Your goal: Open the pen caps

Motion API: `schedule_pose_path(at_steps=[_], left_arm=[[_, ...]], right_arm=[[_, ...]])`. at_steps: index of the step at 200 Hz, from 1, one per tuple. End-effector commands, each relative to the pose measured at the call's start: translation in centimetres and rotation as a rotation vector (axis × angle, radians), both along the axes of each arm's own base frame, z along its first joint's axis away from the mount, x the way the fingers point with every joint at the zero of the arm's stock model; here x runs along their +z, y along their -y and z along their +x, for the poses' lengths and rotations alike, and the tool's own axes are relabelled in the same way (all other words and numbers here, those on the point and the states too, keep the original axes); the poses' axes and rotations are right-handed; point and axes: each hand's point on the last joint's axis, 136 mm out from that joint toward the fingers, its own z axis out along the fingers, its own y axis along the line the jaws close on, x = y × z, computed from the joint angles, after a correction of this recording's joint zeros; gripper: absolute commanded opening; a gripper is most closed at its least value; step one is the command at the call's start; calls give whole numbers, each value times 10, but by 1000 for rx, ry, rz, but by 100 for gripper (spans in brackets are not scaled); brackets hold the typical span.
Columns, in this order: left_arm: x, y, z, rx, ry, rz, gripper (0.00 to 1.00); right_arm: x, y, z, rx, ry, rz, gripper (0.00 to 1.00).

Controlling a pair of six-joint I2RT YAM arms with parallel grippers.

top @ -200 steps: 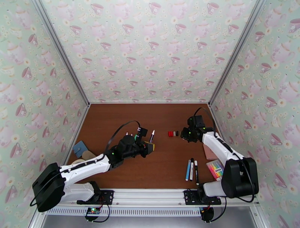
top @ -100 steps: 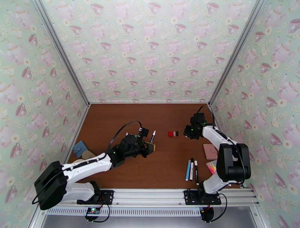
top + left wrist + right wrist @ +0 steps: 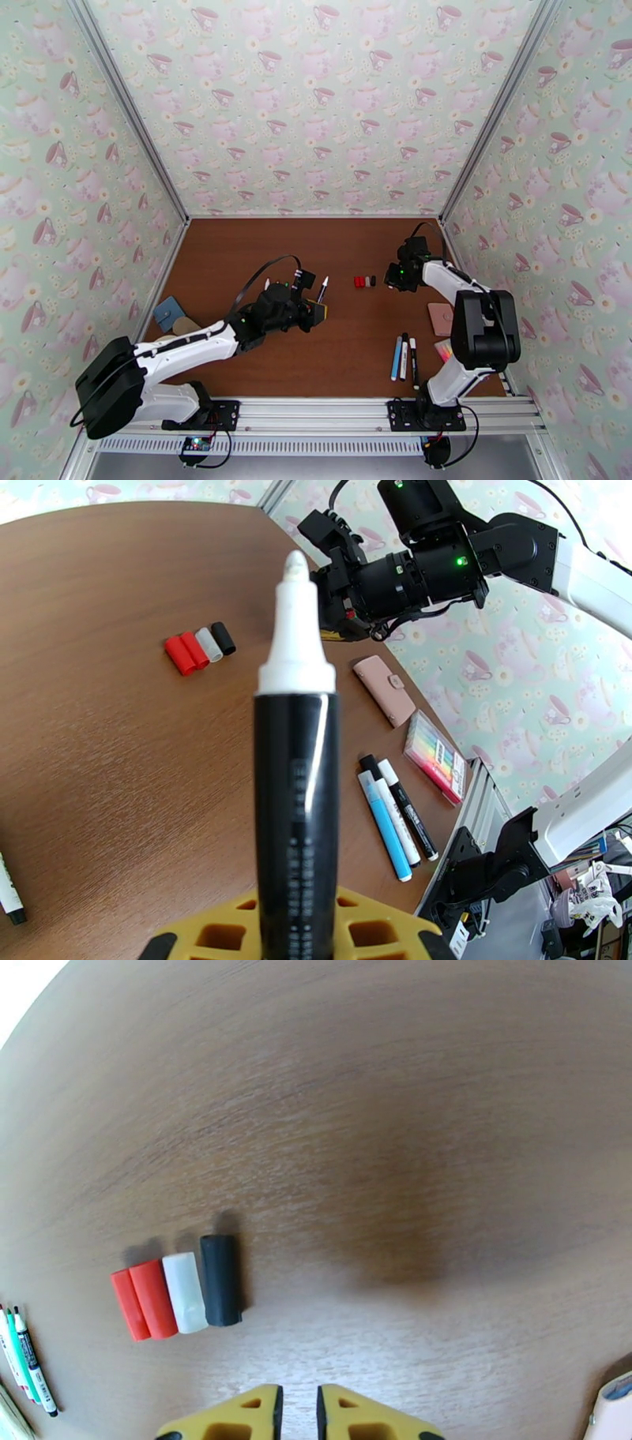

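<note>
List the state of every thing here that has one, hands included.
Left hand, shut on the black marker.
Black marker, uncapped, tip exposed.
Right hand, shut, holding nothing.
Four caps, off, lying in a row.
Three pens, lying side by side, seemingly capped.
Pink case, closed.

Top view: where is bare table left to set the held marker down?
Widest: the far strip of table between the back wall and the caps. Also the near middle, between the left arm and the three pens. Crowded: the right edge, with pens, highlighter pack and pink case; the left edge holds a blue pad.
</note>
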Motion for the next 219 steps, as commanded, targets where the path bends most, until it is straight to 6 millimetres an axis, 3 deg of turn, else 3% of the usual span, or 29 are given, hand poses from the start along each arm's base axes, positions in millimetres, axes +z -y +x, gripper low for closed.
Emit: schedule_pose_path(at_steps=[1,219], left_arm=[[8,4,4,5,31,5,7],[9,10,6,-6,18,-13,7]], right_arm=[[-1,1,8,22,2,-6,10],[-40,-17,33,53,-89,98,23]])
